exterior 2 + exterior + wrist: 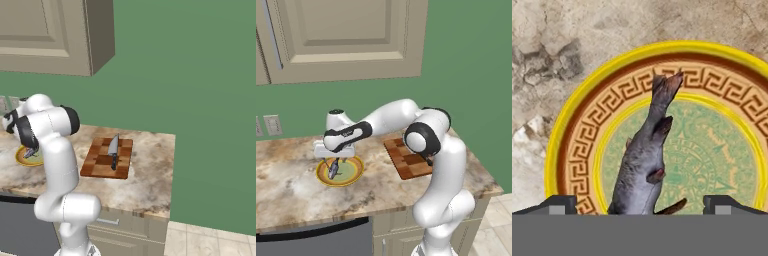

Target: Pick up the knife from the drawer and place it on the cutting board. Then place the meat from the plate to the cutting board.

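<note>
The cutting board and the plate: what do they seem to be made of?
The cutting board looks like wood, matt, judging by its reddish-brown blocks set in a checkered pattern. The plate looks like glazed ceramic, perhaps: a glossy yellow rim, a brown band with a printed key pattern, and a pale green centre.

One round yellow-rimmed plate (572, 125), one grey-blue piece of meat (643, 165), one reddish-brown wooden cutting board (95, 162), one black-handled silver knife (114, 150), two wall outlets (272, 125).
</note>
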You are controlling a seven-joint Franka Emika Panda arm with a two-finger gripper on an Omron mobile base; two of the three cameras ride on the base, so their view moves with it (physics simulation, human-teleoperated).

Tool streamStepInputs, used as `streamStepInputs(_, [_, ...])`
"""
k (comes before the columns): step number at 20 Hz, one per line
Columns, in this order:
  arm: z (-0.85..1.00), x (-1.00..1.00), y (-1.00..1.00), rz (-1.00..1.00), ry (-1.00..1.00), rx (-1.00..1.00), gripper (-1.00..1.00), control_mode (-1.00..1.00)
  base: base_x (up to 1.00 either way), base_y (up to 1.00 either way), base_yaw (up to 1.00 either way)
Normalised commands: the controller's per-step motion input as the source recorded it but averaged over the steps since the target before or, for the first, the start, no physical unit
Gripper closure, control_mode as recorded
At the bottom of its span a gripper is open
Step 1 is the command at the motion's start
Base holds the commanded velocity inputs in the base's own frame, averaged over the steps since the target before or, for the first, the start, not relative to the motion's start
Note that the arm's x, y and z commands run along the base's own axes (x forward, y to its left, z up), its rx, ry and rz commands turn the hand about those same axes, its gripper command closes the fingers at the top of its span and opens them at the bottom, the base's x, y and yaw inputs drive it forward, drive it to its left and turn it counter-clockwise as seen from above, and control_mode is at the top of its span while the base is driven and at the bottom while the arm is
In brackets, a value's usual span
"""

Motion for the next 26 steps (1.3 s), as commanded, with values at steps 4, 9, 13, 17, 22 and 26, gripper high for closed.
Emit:
streamStepInputs(4, [-0.24, 0.00, 0.00, 0.00, 0.00, 0.02, -1.00, -1.00, 0.00, 0.00, 0.00])
streamStepInputs(9, [-0.26, 0.00, 0.00, 0.00, 0.00, 0.03, -1.00, -1.00, 0.00, 0.00, 0.00])
streamStepInputs(13, [-0.25, 0.00, 0.00, 0.00, 0.00, 0.04, -1.00, -1.00, 0.00, 0.00, 0.00])
streamStepInputs(17, [-0.29, 0.00, 0.00, 0.00, 0.00, 0.05, -1.00, -1.00, 0.00, 0.00, 0.00])
streamStepInputs(22, [-0.32, 0.00, 0.02, 0.00, 0.00, 0.02, -1.00, -1.00, 0.00, 0.00, 0.00])
streamStepInputs(26, [-0.24, 0.00, 0.03, 0.00, -0.02, 0.00, 1.00, -1.00, 0.00, 0.00, 0.00])
